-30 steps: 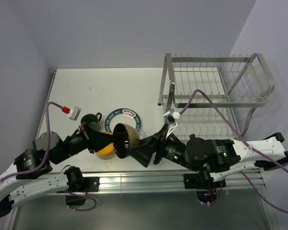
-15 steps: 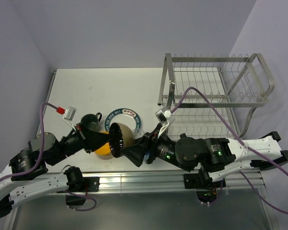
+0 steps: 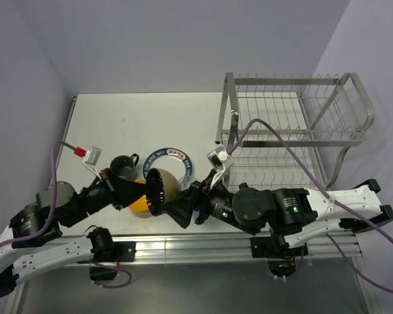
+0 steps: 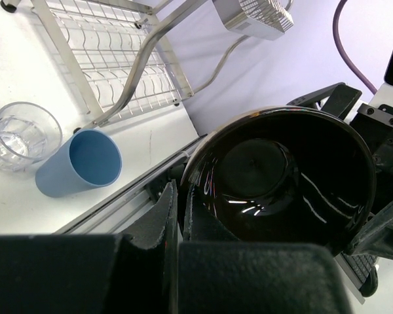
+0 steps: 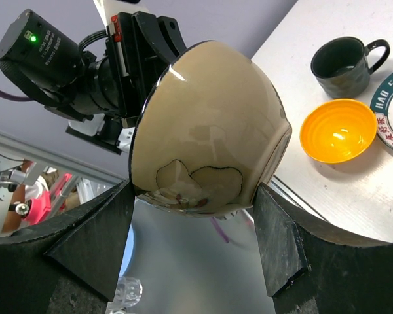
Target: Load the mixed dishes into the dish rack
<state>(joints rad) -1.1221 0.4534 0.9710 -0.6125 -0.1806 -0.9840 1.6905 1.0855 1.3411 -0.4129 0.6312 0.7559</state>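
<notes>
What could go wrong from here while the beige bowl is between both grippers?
1. The left gripper pinches only the rim of the beige bowl, which is up in the air. The right gripper flanks it, but I cannot tell how firmly. An early release could drop it.
2. The orange bowl and glass sit nearby and could be struck.

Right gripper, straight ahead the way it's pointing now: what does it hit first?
The beige bowl: its outer side fills the gap between the right gripper's spread fingers, while the left gripper pinches its rim. Whether the right fingers touch it yet is unclear.
</notes>
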